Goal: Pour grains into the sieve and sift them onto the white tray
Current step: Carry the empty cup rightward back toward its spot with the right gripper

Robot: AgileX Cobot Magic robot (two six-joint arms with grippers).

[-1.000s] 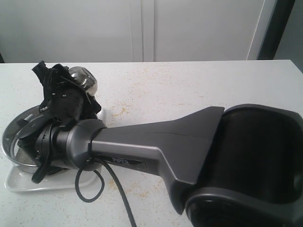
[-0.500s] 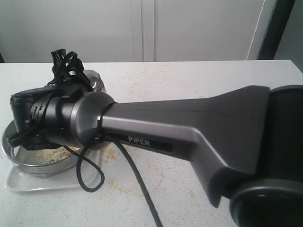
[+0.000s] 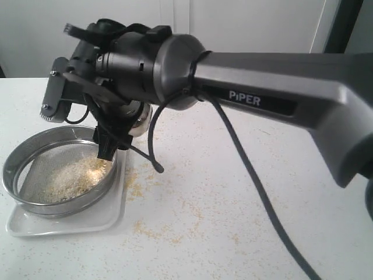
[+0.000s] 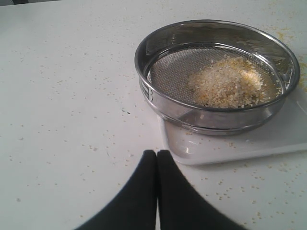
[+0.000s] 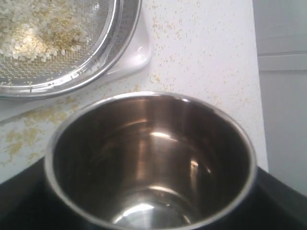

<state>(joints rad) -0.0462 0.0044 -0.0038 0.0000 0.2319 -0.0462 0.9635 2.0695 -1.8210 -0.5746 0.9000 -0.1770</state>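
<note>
1. The sieve (image 3: 58, 169) stands on the white tray (image 3: 70, 224) at the table's left. The grains (image 3: 70, 178) lie heaped on its mesh. A second ago the arm covered most of the sieve and only some grains showed.
2. The left gripper (image 4: 157, 160) has its fingers pressed together on nothing. It hangs over bare table just short of the tray's corner.
3. The right gripper (image 3: 119, 131) holds a steel cup (image 5: 148, 143), its jaws spread wide around it. The cup's inside is bare. A second ago it was up at the sieve's back right. Now it is held above the sieve's right rim.
4. The right arm (image 3: 280, 87), earlier low across the foreground, now crosses high on the right.
5. The white table (image 3: 233, 175) is speckled, with spilled grains strewn just right of the tray.
6. Behind stand white cabinet doors (image 3: 245, 35), and a dark upright strip (image 3: 344, 26) is at far right.
</note>
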